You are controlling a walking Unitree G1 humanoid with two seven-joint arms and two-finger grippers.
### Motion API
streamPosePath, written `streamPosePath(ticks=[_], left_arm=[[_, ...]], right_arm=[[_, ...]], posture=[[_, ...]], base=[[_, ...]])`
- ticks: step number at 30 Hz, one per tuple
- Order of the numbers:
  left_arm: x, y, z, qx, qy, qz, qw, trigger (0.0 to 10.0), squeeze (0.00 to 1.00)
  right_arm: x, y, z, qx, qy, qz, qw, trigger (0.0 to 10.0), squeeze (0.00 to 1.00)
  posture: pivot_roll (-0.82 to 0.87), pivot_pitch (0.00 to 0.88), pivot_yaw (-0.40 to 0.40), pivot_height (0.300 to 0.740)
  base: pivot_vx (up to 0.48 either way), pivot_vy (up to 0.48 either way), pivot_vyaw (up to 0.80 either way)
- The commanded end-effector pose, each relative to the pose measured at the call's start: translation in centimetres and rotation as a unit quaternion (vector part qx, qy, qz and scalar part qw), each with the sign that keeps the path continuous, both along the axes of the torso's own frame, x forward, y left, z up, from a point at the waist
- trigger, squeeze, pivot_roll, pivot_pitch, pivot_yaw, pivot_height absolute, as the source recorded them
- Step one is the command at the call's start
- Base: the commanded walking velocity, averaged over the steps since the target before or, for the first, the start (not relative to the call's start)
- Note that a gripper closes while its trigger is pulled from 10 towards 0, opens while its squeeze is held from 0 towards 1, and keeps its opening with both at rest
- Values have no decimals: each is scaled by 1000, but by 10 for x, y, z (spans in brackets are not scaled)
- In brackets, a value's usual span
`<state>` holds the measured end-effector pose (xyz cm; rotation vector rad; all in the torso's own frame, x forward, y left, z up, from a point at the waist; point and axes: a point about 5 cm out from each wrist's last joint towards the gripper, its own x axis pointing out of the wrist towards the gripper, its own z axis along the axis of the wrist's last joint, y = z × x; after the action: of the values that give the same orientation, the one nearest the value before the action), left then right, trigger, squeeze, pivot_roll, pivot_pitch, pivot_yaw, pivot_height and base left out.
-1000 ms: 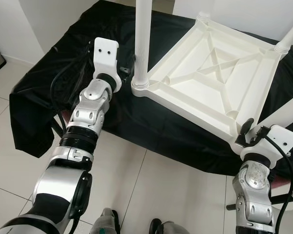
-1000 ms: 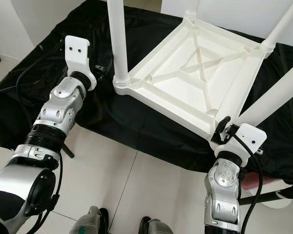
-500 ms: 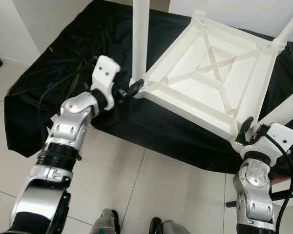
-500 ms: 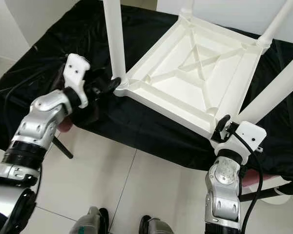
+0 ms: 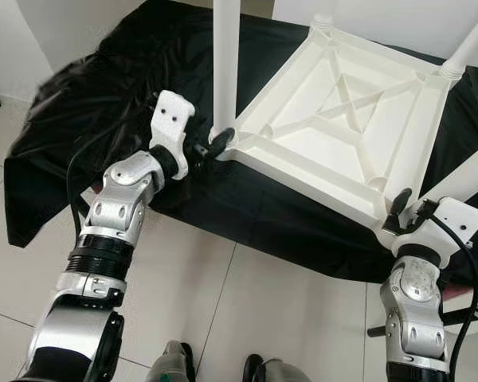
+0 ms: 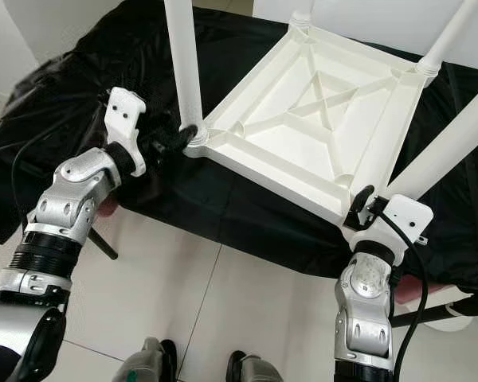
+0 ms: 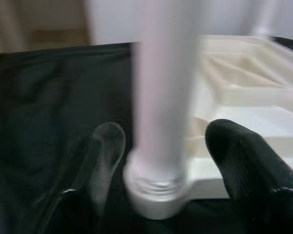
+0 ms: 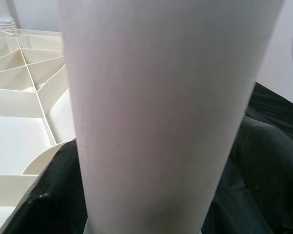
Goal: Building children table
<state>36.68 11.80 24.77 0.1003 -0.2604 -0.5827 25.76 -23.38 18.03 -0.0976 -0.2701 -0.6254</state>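
Note:
A white plastic children's table (image 5: 342, 103) lies upside down on a black cloth, its legs pointing up. My left gripper (image 5: 219, 143) is at the foot of the near-left leg (image 5: 225, 64), where the leg joins the tabletop corner. It is open, and in the blurred left wrist view its fingers (image 7: 244, 165) flank the leg (image 7: 161, 97) with a gap on one side. My right gripper (image 5: 406, 208) is at the near-right corner, shut on the near-right leg (image 5: 470, 179). That leg (image 8: 161, 112) fills most of the right wrist view, with a dark finger (image 8: 53, 195) against it.
The black cloth (image 5: 103, 103) drapes over a low surface and hangs down at the front. Pale floor tiles (image 5: 247, 302) lie in front, with my feet (image 5: 175, 366) at the lower edge. A far leg (image 5: 470, 48) rises at the back right.
A second ago my left gripper pointed roughly level, away from me, beside the leg. It has swung round to the leg's foot and now straddles it. The right gripper has stayed on its leg.

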Motion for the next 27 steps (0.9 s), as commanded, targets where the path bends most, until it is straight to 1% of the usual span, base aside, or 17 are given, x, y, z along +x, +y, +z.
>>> streamPosePath(ticks=[1, 3, 4, 5, 6, 8, 9, 10, 11, 14, 17, 23, 25, 27], left_arm=[[-6, -3, -10, 2, 19, -18, 1000, 10000, 1000], [-15, -9, -16, 33, 17, -56, 998, 10000, 1000], [-17, -10, -18, 46, 11, -64, 997, 10000, 1000], [-17, -10, -18, 46, 11, -64, 997, 10000, 1000], [-18, -13, -18, 50, 8, -75, 996, 10000, 867], [-18, -13, -18, 50, 8, -75, 996, 10000, 867], [-19, -15, -18, 52, 6, -82, 995, 10000, 106], [-20, -20, -17, 52, 3, -95, 994, 10000, 0], [-19, -24, -16, 51, 3, -101, 994, 10000, 0], [-16, -26, -14, 50, 2, -99, 994, 10000, 0], [-3, -27, -10, 51, 3, -63, 997, 10000, 0], [4, -26, -8, 52, 5, -39, 998, 10000, 0], [10, -26, -6, 42, 12, -12, 999, 10000, 0], [14, -26, -4, 33, 18, 2, 999, 10000, 0]], right_arm=[[-3, -8, -15, 8, 38, -19, 999, 10000, 0], [-3, -8, -16, 8, 38, -19, 999, 10000, 0], [-2, -8, -16, 8, 38, -18, 999, 10000, 0], [-2, -8, -16, 8, 38, -18, 999, 10000, 0], [-2, -8, -16, 8, 39, -17, 999, 10000, 0], [-2, -8, -16, 8, 39, -17, 999, 10000, 0], [-1, -7, -16, 9, 39, -16, 999, 10000, 0], [0, -6, -16, 9, 39, -14, 999, 10000, 0], [1, -6, -16, 10, 39, -13, 999, 10000, 0], [1, -5, -16, 10, 39, -12, 999, 10000, 0], [0, -6, -15, 11, 36, -13, 999, 10000, 0], [-1, -6, -15, 11, 36, -17, 999, 10000, 0], [-2, -6, -16, 12, 36, -17, 999, 10000, 0], [-2, -5, -16, 13, 36, -16, 999, 10000, 0]], posture=[[77, 222, -24, 740], [77, 222, -24, 740], [84, 225, -26, 740], [84, 225, -26, 740], [89, 226, -28, 740], [89, 226, -28, 740], [89, 226, -28, 740], [92, 225, -29, 740], [92, 225, -29, 740], [92, 225, -29, 740], [89, 224, -26, 740], [77, 223, -17, 740], [77, 223, -17, 740], [77, 223, -17, 740]], base=[[0, 0, 0], [0, 0, 0], [0, 0, 0], [0, 0, 0], [0, 0, 0], [0, 0, 0], [0, 0, 0], [0, 0, 0], [0, 0, 0], [0, 0, 0], [0, 0, 0], [0, 0, 0], [0, 0, 0], [0, 0, 0]])
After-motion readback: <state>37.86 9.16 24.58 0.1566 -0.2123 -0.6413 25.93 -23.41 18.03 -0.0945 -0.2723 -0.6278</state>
